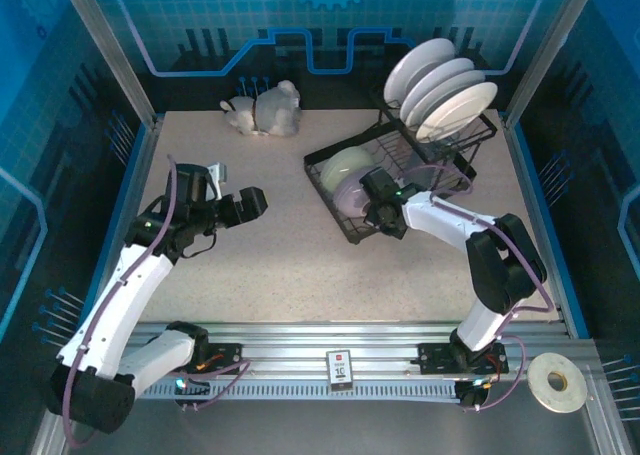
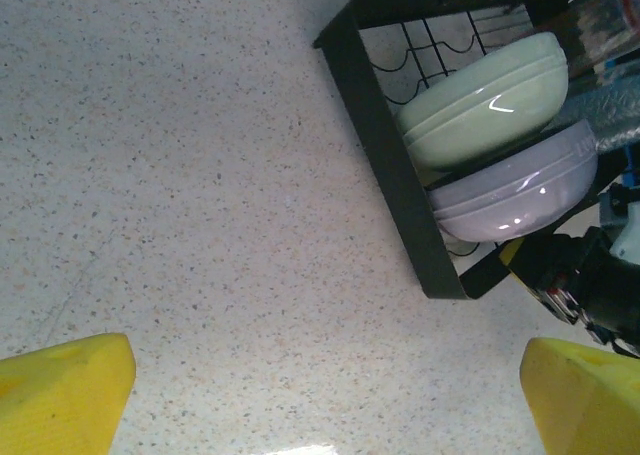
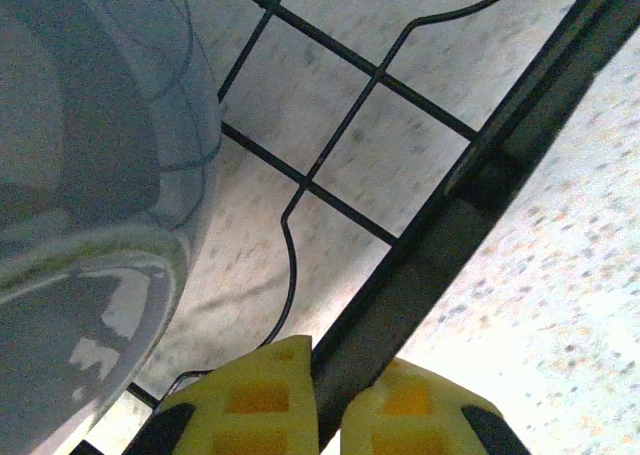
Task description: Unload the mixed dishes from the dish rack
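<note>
R gripper: fingertips pinched on near frame bar of dish rack. L gripper: jaws wide apart, over bare table. Lavender bowl and green bowl stand on edge in lower tier; plates in upper tier. Likely rigid, slick, breakable: take by rim.

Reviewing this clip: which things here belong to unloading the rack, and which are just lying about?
Belong to the job: dish rack; four plates standing in its upper tier; pale green bowl; lavender bowl.

Just lying about: white animal figurine; tape roll; small label card.
</note>
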Robot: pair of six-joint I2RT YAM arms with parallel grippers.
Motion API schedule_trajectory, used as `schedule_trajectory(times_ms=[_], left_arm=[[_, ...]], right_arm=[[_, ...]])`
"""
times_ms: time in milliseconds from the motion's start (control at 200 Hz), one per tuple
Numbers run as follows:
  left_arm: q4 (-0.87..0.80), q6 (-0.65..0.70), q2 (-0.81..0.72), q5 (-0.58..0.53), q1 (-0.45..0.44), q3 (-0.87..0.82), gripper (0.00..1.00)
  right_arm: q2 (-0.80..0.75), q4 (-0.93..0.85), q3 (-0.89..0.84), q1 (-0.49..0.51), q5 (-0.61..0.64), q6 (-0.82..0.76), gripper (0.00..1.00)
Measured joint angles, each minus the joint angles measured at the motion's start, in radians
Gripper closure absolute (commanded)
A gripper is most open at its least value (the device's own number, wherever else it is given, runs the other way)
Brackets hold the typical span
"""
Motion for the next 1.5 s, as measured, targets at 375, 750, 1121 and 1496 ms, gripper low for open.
schedule_trajectory(times_ms=[375,750,1121,1496], left_arm=[[0.002,0.166,0.15,-0.028,0.0,0.036,0.07],[0.032,0.226,0.318,-0.078,0.0,0.042,0.2],[0.076,0.221,0.476,-0.124,0.0,0.042,0.34],[0.109,0.183,0.59,-0.129,-0.029,0.045,0.61]], right_arm=[[-0.108,0.145,-0.147,0.143,-0.067,-0.148,1.0],[-0.166,0.218,-0.227,0.155,-0.143,-0.245,1.0],[-0.248,0.267,-0.319,0.118,-0.192,-0.283,1.0],[-0.308,0.264,-0.37,0.031,-0.284,-0.32,1.0]])
